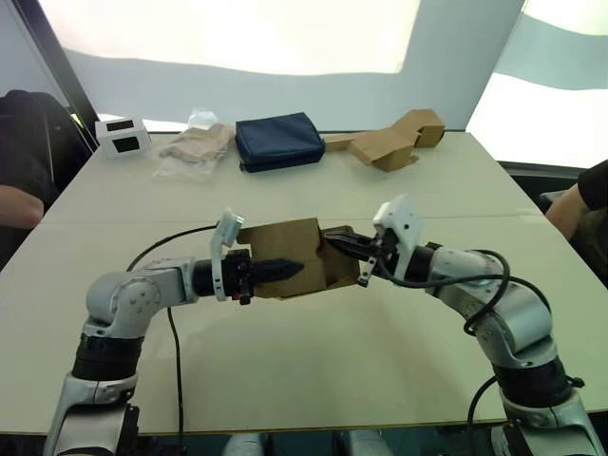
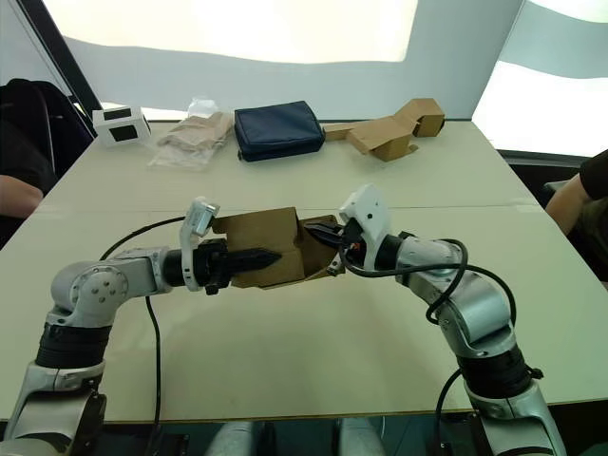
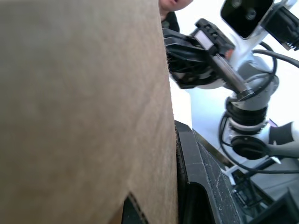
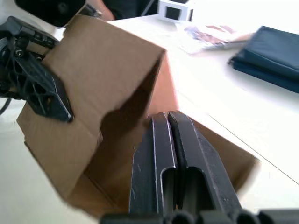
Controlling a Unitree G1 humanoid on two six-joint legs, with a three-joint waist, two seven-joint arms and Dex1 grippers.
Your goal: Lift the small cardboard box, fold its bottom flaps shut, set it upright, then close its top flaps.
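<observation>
Above the wide pale rectangular table (image 1: pixel 285 351), the small plain brown cardboard box (image 1: pixel 285 255) was held up between both arms. The left gripper (image 1: pixel 285 269) clamped its side wall, and the right gripper (image 4: pixel 169 122), fingers pressed together, reached into its open end.

Head stereo overhead; wrist close-ups.

Small cardboard box (image 1: pixel 285 256) plain brown; pouch (image 1: pixel 279 141) navy; table (image 1: pixel 313 351) cream; fingers (image 4: pixel 163 154) black.
</observation>
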